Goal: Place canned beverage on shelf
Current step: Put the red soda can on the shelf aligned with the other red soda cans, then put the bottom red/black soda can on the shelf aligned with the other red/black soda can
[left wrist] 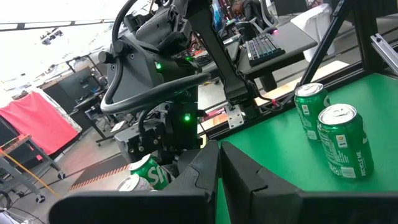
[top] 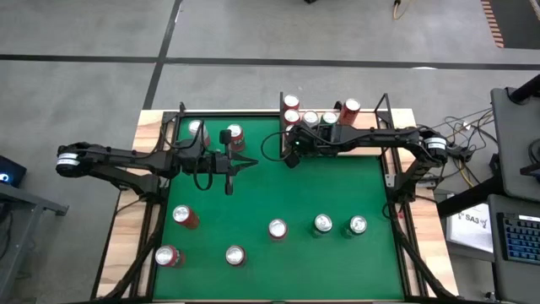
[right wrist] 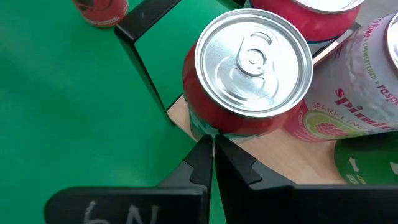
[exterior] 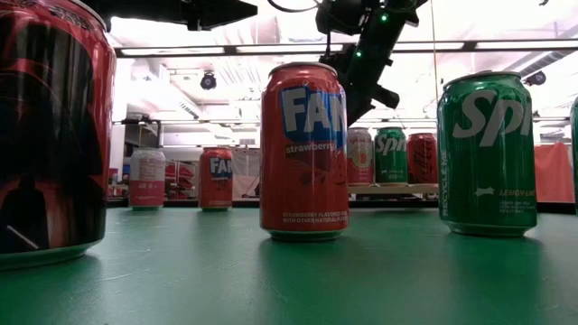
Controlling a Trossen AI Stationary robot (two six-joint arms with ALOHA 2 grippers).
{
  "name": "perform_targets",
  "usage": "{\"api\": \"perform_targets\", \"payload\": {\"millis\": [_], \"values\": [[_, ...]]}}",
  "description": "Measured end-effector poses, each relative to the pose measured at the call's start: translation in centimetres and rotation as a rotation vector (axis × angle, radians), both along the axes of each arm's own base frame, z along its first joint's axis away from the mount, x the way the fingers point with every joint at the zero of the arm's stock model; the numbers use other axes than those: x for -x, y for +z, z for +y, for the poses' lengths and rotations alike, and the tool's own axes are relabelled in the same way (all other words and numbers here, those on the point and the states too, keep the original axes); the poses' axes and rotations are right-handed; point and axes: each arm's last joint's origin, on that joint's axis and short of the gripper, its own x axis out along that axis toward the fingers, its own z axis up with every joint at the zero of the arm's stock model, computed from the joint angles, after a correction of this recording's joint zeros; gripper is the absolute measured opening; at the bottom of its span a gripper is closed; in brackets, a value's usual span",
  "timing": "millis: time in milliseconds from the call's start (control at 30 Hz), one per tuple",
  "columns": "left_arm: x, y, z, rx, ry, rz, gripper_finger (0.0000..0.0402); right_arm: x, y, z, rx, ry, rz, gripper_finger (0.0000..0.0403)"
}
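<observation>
The shelf [top: 369, 123], a pale wood board edged with black rods, stands at the table's far edge and carries several cans. A red can [right wrist: 255, 68] stands upright on the board's near-left corner [right wrist: 280, 158]. My right gripper [right wrist: 211, 148] is shut and slants down over the green felt, its tips right at this can's lower wall; in the high view it [top: 291, 154] sits just in front of the shelf. My left gripper [top: 247, 160] hovers shut and level over the table's left half, holding nothing. Further cans stand upright on the felt. My right gripper's shut fingertips [right wrist: 205, 152] come slanting down from the near side at the foot of the red can's wall [right wrist: 208, 127], just above the shelf's corner. I cannot tell whether they touch it. The can stands upright on the board.
Two cans [top: 196, 129] [top: 234, 135] stand at the far left by my left arm. Several more [top: 277, 228] [top: 322, 224] [top: 183, 215] stand across the near half. A pink can [right wrist: 367, 81] and others crowd the shelf behind the red one. Black frame rods [top: 386, 152] run along the table's sides.
</observation>
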Motion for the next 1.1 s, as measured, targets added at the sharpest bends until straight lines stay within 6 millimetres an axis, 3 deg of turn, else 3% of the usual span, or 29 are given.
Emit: {"api": "perform_targets", "payload": {"millis": [233, 600, 867, 1100], "values": [[0.0, 0.0, 0.0, 0.000, 0.000, 0.000, 0.0000, 0.2, 0.3, 0.1, 0.001, 0.003, -0.009, 0.0009], [0.0, 0.0, 0.0, 0.000, 0.000, 0.000, 0.0000, 1.2, 2.7, 1.6, 0.013, 0.040, -0.078, 0.0009], [0.0, 0.0, 0.0, 0.002, 0.000, 0.000, 0.0000, 2.0, 4.6, 4.4, 0.033, 0.135, -0.131, 0.0009], [0.0, 0.0, 0.0, 0.086, 0.002, -0.006, 0.0000, 2.6, 6.0, 8.0, 0.112, 0.279, -0.147, 0.0009]]}}
